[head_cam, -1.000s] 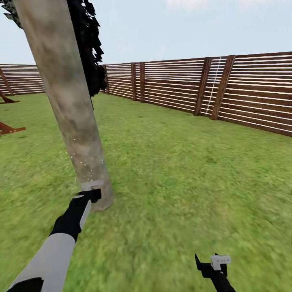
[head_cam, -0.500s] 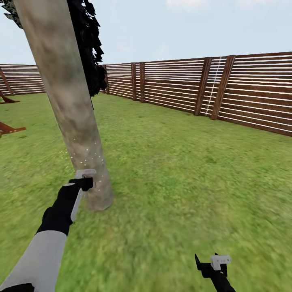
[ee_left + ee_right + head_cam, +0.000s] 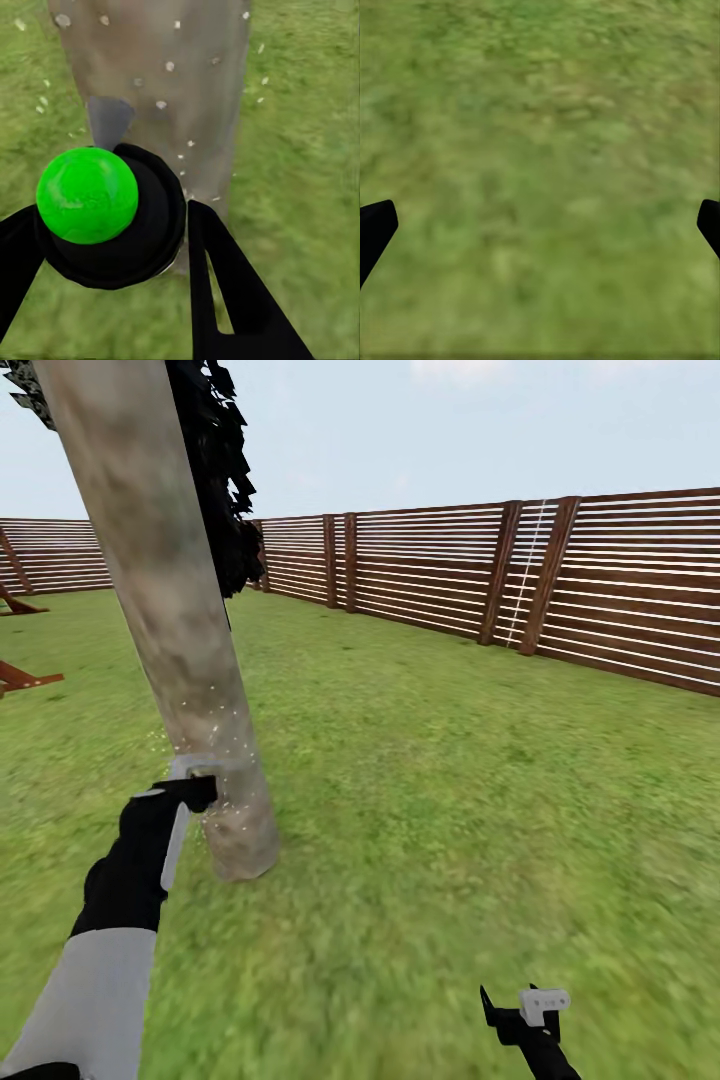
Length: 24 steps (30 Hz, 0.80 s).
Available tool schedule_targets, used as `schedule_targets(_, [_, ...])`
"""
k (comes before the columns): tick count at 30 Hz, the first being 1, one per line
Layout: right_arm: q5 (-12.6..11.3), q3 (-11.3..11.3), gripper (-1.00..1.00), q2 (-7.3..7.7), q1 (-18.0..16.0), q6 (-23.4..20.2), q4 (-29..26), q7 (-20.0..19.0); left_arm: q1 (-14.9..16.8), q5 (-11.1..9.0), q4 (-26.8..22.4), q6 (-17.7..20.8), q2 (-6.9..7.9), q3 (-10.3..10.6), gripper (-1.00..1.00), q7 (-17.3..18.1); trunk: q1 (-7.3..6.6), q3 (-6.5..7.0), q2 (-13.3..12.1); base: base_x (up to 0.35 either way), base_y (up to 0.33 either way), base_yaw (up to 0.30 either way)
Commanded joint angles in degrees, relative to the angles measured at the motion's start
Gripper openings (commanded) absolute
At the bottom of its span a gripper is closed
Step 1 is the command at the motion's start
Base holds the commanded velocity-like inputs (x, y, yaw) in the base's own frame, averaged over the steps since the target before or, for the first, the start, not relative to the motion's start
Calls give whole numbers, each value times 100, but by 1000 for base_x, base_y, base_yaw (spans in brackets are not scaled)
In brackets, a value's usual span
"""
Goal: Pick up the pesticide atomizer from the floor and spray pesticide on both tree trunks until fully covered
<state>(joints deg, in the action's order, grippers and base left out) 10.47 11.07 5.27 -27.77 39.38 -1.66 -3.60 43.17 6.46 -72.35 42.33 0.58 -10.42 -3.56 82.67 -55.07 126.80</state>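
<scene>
One atomizer (image 3: 112, 214) between left end effector (image 3: 112, 247) fingers.

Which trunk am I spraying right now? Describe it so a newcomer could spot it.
Start from the slatted wooden fence along the lawn, then look left to the tree trunk. The left gripper is at its base. It is thick, blotchy grey-brown, leaning, and flecked with pale pesticide.

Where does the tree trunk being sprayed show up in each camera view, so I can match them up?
Head view: tree trunk leans through the upper left, its base on the grass just beyond the left gripper.
Left wrist view: it rises ahead, behind the atomizer held between the fingers.
Right wrist view: grass, no trunk.
Shared landmark: whitish pesticide specks on the bark.
</scene>
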Motion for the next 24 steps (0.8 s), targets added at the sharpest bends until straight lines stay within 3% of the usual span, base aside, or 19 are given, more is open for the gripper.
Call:
schedule_targets(1, [1,0,100,0,0,0,1,0,-1,-83,-63,46,7,-204,-100,10,0,0,0,0,0,0])
schedule_targets(3, [1,0,100,0,0,-3,0,0,2,-69,-114,171,-25,-268,-100,12,0,0,0,0,0,0])
schedule_targets(4, [2,-1,100,0,0,-1,0,0,7,-76,-154,211,-58,-206,-100,13,0,0,0,0,0,0])
schedule_targets(6, [3,0,100,-5,0,0,1,0,38,-94,-296,503,-125,295,-100,-2,0,0,0,0,0,0])
schedule_targets(8, [-1,0,100,-8,0,0,0,0,56,-93,-415,723,-175,459,-100,-11,0,0,0,0,0,0])
schedule_targets(10, [2,0,100,-9,0,0,-1,0,60,-80,-536,783,-120,380,-100,-10,0,0,0,0,0,0])
schedule_targets(13, [1,0,100,-9,0,0,0,0,71,-62,-667,1016,-20,9,-100,1,0,0,0,0,0,0])
schedule_targets(16, [3,0,100,-9,0,0,-1,0,52,-81,-806,1178,329,-65,-100,17,0,0,0,0,0,0])
schedule_targets(19, [7,0,100,-9,0,-2,5,0,9,-108,-811,1195,338,11,-100,43,0,0,0,0,0,0])
schedule_targets(20, [7,-2,100,-9,0,-4,1,0,8,-118,-796,1207,313,374,-100,47,0,0,0,0,0,0])
schedule_targets(21, [7,-2,100,-9,0,-2,2,0,8,-148,-794,1222,296,605,-100,48,0,0,0,0,0,0])
schedule_targets(24, [7,-1,100,-9,0,-3,4,0,11,-264,-798,1233,224,735,-100,48,0,0,0,0,0,0])
